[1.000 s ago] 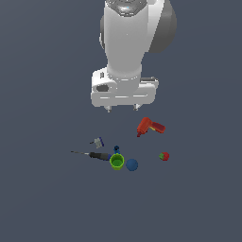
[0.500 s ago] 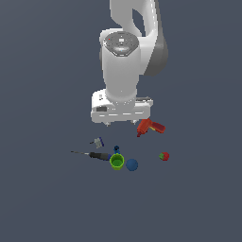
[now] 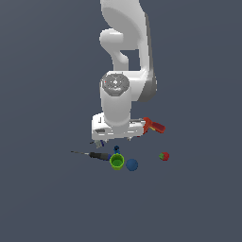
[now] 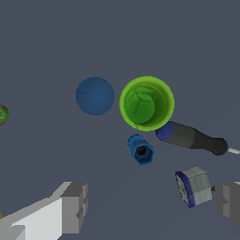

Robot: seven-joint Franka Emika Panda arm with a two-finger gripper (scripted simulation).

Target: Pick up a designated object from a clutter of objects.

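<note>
You're looking down with the gripper (image 4: 145, 208) spread wide open, nothing between the fingers (image 4: 75, 206), and the small grey-and-blue piece (image 4: 193, 186) is sitting just beside the far finger. Right past that, the blue spool (image 4: 141, 150) is standing on end between the fingers' line and the green cup (image 4: 146, 103), close to the cup and to the blue collar of the screwdriver (image 4: 192, 138). It's looking like hard, smooth plastic, so I'm guessing light, stiff and a bit slippery; you're probably best pinching the narrow waist, or the flat sides of the hex-looking top. Further out, the matte blue ball (image 4: 95, 95) is lying beside the cup, with the strawberry (image 4: 2, 114) off at the edge.
</note>
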